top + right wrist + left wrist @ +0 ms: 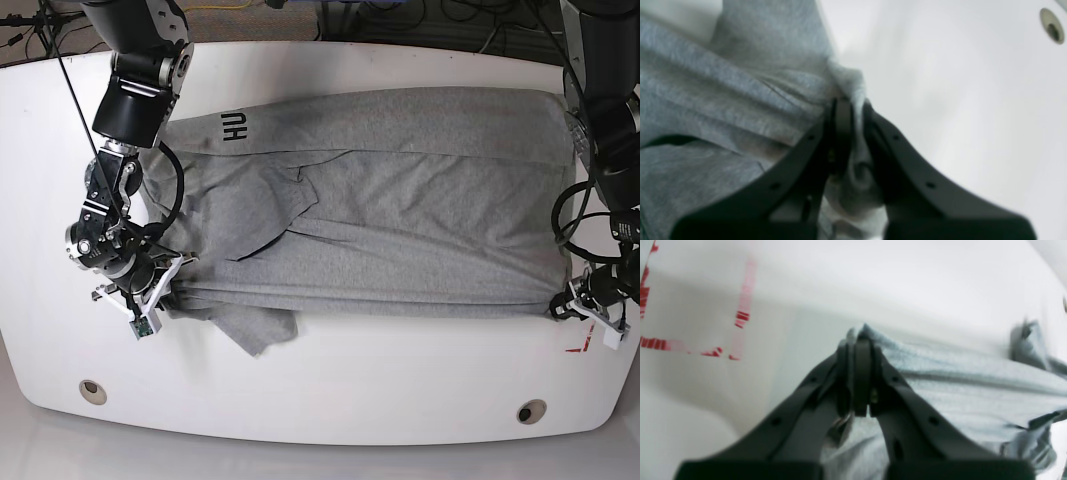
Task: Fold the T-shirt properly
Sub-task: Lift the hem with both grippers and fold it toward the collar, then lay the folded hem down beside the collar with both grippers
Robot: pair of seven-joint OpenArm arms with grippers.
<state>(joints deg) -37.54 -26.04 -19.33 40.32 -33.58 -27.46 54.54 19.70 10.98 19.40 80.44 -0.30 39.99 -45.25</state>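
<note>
base view: t-shirt [400, 200] spans the frame's middle; left gripper [562, 306] and right gripper [170, 282] both clamp its lower edge.

Heather-grey T-shirt [400, 200] lies spread across the frame's centre, rumpled and partly folded lengthwise. Black letters show upper left; one sleeve pokes out lower left.

I can read only black block capitals "HU" on the heather-grey cotton T-shirt [400, 190], near its upper-left fold; further letters seem tucked under. Red marks on the white table [873, 273] stay illegible.
</note>
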